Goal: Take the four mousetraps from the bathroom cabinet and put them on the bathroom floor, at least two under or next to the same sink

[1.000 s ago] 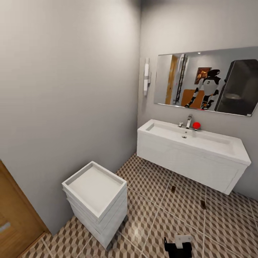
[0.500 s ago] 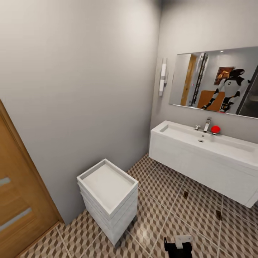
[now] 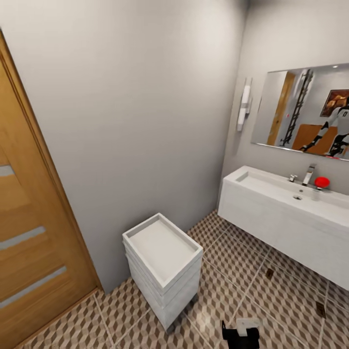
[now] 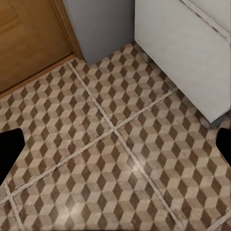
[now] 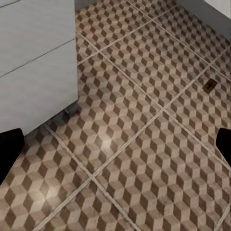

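1. Grey plaster wall (image 3: 135, 97) takes up most of the head view, meeting a second grey wall at a corner on the right.
2. Cube-patterned bathroom floor (image 3: 228, 291) in brown, beige and white spreads below, with pale grout lines; it also shows under both wrist cameras.
3. An orange-brown wooden door (image 3: 29, 232) with pale slot-like strips stands at the left edge of the head view; its lower part shows in the left wrist view too.
4. The bathroom sink (image 3: 286, 194), a wide white basin with a chrome tap (image 3: 309, 174), sits on a white wall-hung vanity box at the right, clear of the floor.
5. A mirror (image 3: 305, 116) hangs above the sink.
6. A white square drawer unit (image 3: 162, 261) stands on the floor against the grey wall, between the door and the sink.
7. Two mousetraps lie on the floor: one (image 3: 269, 273) just in front of the vanity box, another (image 3: 320, 309) further right, apart from the first. One small tan board (image 5: 209, 86) shows in the right wrist view.
8. A red ball-like object (image 3: 321, 182) rests on the sink beside the tap.
9. The left gripper (image 4: 115, 149) has its fingers spread wide apart, holding nothing; the right gripper (image 5: 115, 149) likewise stands wide apart above bare tiles.
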`<state>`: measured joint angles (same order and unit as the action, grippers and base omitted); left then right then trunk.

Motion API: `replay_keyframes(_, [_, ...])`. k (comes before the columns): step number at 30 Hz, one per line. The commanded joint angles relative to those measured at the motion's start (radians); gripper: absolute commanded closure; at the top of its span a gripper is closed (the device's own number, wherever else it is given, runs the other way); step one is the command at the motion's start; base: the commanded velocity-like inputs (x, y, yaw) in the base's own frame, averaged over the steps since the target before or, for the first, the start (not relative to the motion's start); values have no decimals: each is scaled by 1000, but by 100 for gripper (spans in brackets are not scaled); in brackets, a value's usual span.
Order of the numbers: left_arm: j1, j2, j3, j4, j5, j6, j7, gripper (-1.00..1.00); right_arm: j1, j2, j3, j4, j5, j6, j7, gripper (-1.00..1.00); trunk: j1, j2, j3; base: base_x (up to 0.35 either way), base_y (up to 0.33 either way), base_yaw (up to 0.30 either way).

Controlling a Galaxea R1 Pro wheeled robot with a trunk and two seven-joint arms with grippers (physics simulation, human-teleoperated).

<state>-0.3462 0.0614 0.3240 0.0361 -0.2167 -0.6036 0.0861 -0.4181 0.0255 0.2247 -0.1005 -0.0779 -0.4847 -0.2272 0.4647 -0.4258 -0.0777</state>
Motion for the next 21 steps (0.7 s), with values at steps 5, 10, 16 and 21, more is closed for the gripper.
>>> replay_keyframes(5, [-2, 0, 1, 4, -11, -5, 9, -100, -1, 0, 9, 1, -8, -3, -4, -100, 1, -2, -2, 0, 0, 260])
replay_keyframes(10, [-2, 0, 2, 4, -10, -5, 9, -100, -1, 1, 10, 1, -8, -3, -4, -100, 1, -2, -2, 0, 0, 260])
replay_keyframes(16, [-2, 0, 1, 4, -10, -5, 9, -100, -1, 1, 10, 1, -8, -3, -4, -100, 1, -2, -2, 0, 0, 260])
replay_keyframes(21, [-2, 0, 2, 4, -10, -5, 9, -100, -1, 1, 10, 1, -8, -3, -4, -100, 1, -2, -2, 0, 0, 260])
